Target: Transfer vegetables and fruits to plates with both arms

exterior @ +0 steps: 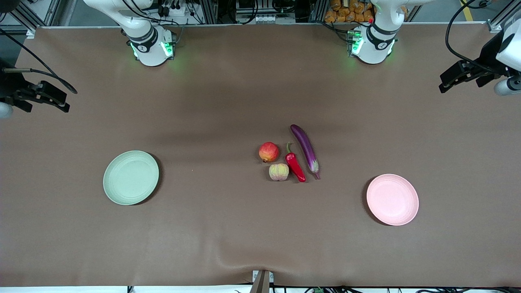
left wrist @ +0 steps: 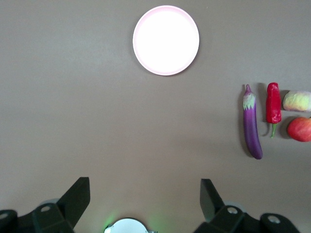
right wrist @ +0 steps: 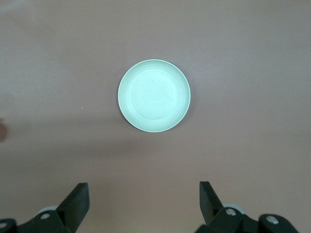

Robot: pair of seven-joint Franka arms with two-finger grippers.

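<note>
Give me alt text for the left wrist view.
The open left gripper hangs high over bare brown table. Below lie an empty pink plate and, off to one side, an eggplant, chili pepper, peach and apple clustered together.

A brown-covered table (exterior: pixel 228 240) carries six things. Near its middle lie four together — a red apple-like fruit (exterior: pixel 268 151), a pale peach-like fruit (exterior: pixel 279 171) just nearer the front camera, a red chili pepper (exterior: pixel 295 165) beside them, then a purple eggplant (exterior: pixel 306 149). A green plate (exterior: pixel 130 177) sits toward the right arm's end, a pink plate (exterior: pixel 392 199) toward the left arm's — both well apart from the group.
</note>
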